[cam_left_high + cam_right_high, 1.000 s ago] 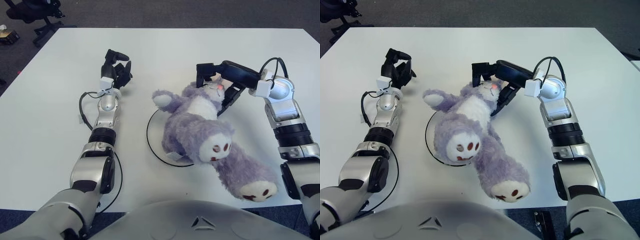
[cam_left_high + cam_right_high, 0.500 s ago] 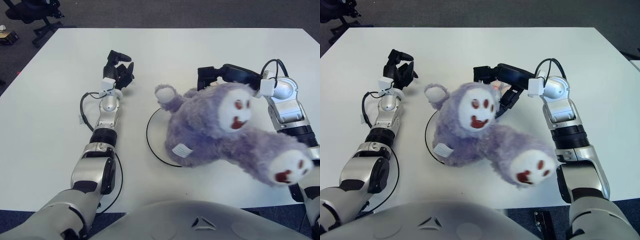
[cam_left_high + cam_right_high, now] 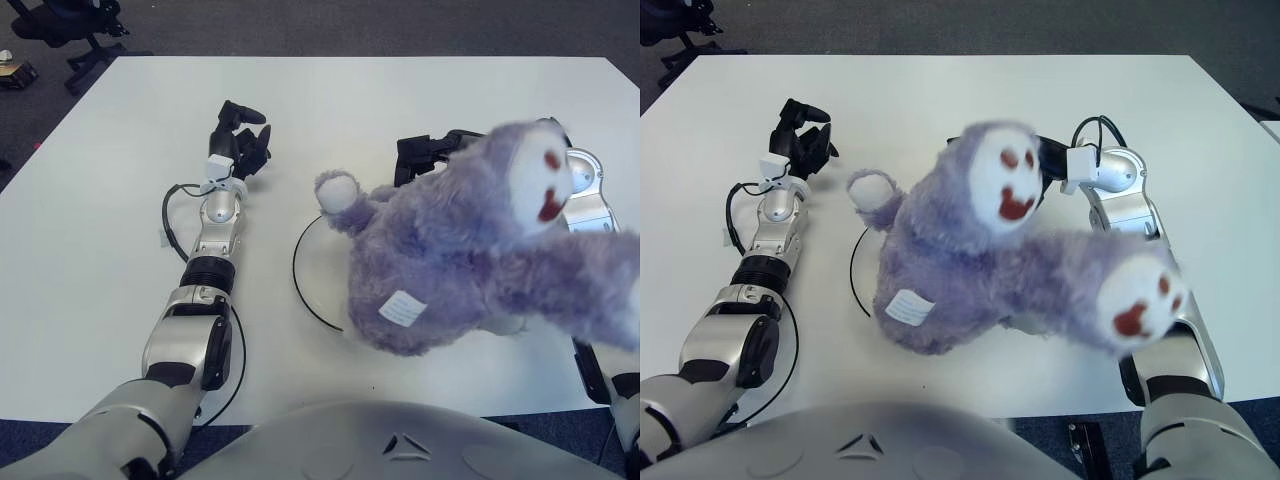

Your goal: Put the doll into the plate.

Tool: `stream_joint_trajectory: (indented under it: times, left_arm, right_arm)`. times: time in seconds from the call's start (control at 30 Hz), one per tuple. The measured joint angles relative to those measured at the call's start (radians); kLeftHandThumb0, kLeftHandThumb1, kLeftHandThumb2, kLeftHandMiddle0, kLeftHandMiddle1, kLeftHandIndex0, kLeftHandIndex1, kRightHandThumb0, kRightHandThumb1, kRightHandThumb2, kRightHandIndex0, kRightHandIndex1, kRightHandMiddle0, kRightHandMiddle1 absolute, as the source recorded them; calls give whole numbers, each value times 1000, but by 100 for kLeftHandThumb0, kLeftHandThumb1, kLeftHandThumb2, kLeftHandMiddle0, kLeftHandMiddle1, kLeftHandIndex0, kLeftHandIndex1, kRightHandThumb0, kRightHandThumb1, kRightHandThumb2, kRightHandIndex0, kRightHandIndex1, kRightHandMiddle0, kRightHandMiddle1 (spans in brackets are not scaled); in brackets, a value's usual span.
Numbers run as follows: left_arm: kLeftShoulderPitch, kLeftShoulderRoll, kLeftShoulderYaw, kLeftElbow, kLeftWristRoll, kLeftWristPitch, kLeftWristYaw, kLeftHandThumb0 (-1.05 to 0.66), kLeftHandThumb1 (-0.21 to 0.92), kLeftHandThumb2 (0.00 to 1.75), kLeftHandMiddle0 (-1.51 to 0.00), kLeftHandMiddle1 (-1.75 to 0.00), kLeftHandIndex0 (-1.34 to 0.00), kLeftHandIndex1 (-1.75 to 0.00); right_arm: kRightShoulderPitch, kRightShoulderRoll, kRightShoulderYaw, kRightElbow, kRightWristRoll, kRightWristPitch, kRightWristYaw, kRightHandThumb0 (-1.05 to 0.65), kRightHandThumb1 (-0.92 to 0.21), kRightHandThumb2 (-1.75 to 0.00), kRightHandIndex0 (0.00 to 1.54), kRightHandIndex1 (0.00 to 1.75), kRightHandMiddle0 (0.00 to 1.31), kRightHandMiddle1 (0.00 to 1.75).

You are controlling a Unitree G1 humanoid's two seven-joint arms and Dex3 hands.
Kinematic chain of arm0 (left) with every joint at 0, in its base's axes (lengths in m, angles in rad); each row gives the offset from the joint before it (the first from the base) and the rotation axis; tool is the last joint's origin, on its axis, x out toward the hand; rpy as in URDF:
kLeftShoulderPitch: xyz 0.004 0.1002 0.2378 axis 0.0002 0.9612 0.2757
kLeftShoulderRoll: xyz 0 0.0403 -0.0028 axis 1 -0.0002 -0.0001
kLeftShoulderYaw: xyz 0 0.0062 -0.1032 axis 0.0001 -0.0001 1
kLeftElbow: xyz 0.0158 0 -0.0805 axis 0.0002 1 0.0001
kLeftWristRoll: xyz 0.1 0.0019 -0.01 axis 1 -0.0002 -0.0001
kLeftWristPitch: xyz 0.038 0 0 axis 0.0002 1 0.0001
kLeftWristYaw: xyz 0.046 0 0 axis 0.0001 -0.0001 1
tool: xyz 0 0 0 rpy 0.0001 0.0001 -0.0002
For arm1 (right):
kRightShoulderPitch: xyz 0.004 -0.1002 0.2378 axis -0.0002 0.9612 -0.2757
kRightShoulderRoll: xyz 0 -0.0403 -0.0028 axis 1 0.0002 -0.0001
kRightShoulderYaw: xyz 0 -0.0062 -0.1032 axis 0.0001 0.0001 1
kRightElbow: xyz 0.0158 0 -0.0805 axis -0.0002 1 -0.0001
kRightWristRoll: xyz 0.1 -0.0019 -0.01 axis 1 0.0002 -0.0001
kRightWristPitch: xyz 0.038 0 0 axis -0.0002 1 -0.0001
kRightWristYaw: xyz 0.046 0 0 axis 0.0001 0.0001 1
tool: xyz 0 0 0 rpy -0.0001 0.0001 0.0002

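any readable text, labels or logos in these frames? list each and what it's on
No legible text anywhere.
Sewn white tag on the purple doll, at its lower body: blank or too blurred to read.
Small white label on the left robot hand's wrist: no readable print.
Plate, table and right robot hand: no markings visible.

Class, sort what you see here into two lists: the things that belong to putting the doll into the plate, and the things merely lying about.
Belonging to the job:
- purple doll, lifted over the plate
- plate, black-rimmed
- right hand, behind the doll
- left hand, idle left of the plate

Lying about:
- white table
- office chair, beyond it
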Motion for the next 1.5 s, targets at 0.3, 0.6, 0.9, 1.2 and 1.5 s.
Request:
stream_joint_trajectory:
  times: [0.3, 0.6, 0.9, 1.2, 1.5]
  left_arm:
    - [3, 0, -1, -10, 1, 9, 0, -35, 92, 37, -86, -175, -35, -160]
    - [6, 0, -4, -22, 1, 13, -2, -35, 92, 37, -87, -175, -35, -160]
    - [6, 0, -6, -25, 1, 21, -3, -35, 92, 37, -88, -175, -35, -160]
    - [9, 0, -7, -28, 1, 28, -13, -35, 92, 37, -89, -175, -35, -160]
    - [12, 0, -8, -39, 1, 34, -13, -35, 92, 37, -90, -175, -36, -159]
  right_arm:
    - [-6, 1, 0, 2, 7, 32, 32, -40, -92, -47, 28, 0, 28, 1]
    - [-18, 1, -2, 2, 14, 73, 53, -40, -92, -46, 25, 0, 26, 0]
    - [-19, 1, -4, 6, 13, 68, 60, -43, -92, -43, 22, 0, 24, 0]
    - [-23, 1, -4, 36, -1, -2, 61, -46, -92, -42, 20, 0, 23, 0]
    - [-27, 1, -4, 52, -16, -48, 60, -51, -92, -41, 19, 0, 22, 0]
